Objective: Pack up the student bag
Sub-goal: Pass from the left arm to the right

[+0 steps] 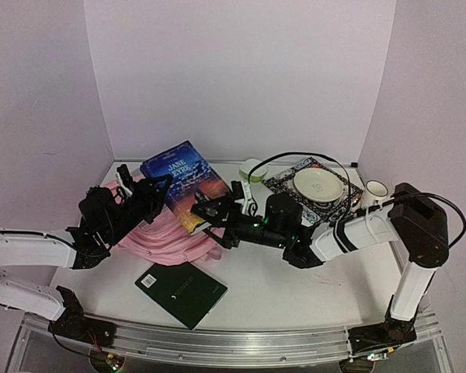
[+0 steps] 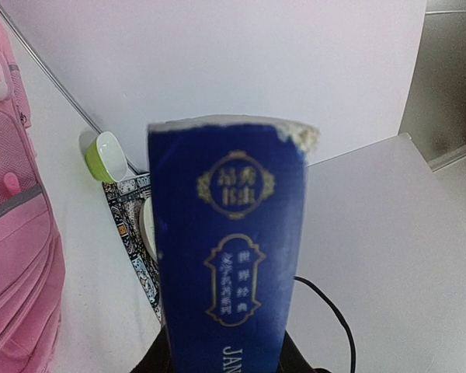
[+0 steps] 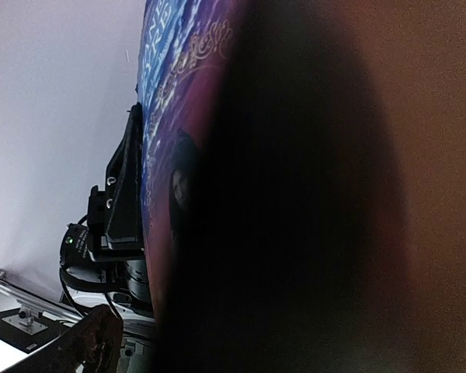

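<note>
Easing the blue book point(image 1: 182, 185) down into the student bag point(image 1: 175, 237) should go best with both arms lowering it evenly toward the opening; from above it hangs tilted over the pink bag lying on the counter point(image 1: 295, 287), the left jaws at its left edge and the right jaws at its near edge. At the left wrist, the spine rises out of jaws closed on it. At the right wrist, the cover fills the view, so those jaws cannot be judged.

Pink student bag point(image 1: 165, 233), blue book point(image 1: 183, 179) with gold emblems, dark green notebook point(image 1: 181, 289), lime-green bowl point(image 2: 102, 157)
</note>
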